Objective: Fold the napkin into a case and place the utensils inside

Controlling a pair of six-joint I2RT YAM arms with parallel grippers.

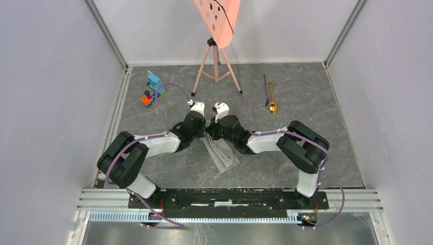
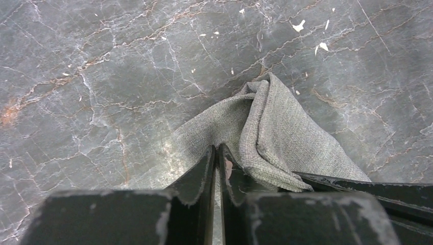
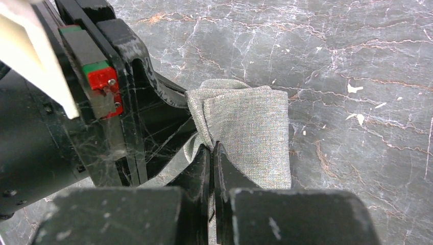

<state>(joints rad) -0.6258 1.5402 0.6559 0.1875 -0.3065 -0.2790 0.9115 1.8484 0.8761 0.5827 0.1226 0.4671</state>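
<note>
Napkin (image 1: 223,154): grey cloth, folded into narrow strip, lying on counter (image 1: 168,168) between both arms. Left hand (image 2: 217,158): jaws narrow, pinching bunched cloth at strip's far end. Right hand (image 3: 212,153): jaws closed on same end of napkin, just beside left hand. Gold spoon (image 1: 273,104) and thin black utensil (image 1: 265,88): side by side, well apart from napkin, to its far right. Toy blocks (image 1: 152,88): to napkin's far left.
</note>
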